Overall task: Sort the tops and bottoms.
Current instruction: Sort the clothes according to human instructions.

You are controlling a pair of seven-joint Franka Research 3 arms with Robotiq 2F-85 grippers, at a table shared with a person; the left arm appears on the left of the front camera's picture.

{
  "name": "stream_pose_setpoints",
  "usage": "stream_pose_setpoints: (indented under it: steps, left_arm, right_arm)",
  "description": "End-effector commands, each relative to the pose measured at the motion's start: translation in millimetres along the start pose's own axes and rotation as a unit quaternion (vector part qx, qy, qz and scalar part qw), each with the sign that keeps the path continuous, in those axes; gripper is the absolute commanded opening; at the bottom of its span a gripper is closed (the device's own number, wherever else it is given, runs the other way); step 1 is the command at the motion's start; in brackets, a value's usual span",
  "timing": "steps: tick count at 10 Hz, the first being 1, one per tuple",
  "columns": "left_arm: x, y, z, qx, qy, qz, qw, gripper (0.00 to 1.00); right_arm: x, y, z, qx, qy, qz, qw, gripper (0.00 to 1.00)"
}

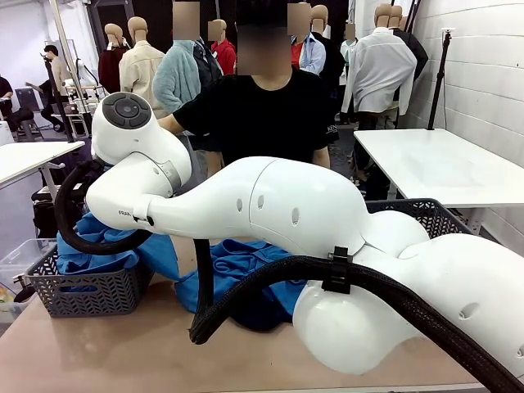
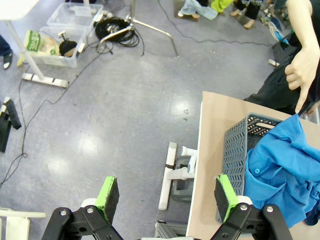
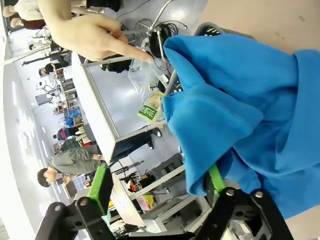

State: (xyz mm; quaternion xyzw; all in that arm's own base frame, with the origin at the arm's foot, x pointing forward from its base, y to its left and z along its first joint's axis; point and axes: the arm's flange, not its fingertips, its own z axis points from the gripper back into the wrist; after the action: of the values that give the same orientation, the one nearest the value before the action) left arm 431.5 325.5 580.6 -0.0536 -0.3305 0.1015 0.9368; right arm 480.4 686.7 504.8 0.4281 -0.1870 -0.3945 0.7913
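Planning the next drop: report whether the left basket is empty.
Not empty: a blue top lies bunched in the basket, spilling over its rim.

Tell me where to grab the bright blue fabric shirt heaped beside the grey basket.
Probably pinch a raised fold on top of the bright blue fabric shirt, coming straight down. It lies crumpled on the tan table with no firm edge, and the grey plastic basket crowds its left side.

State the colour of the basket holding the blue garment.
The basket is dark grey, clearest in the front view.
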Motion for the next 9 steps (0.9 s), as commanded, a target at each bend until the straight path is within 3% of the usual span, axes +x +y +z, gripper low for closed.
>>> stream_pose_setpoints:
  steps: [1,4,7,9]
  left_arm:
    - [-3,2,1,0.005,-0.002,-0.009,1.000,1.00]
    - [-3,2,1,0.005,-0.002,-0.009,1.000,1.00]
    - [-3,2,1,0.005,-0.002,-0.009,1.000,1.00]
    - [-3,2,1,0.005,-0.002,-0.009,1.000,1.00]
  right_arm:
    - [0,10,5,-0.016,-0.009,0.024,1.000,1.00]
    - [3,13,23,-0.027,0.012,0.055,0.998,1.00]
    - [3,17,49,-0.084,0.022,0.099,0.991,1.00]
    - [1,24,72,-0.081,0.031,0.118,0.989,1.00]
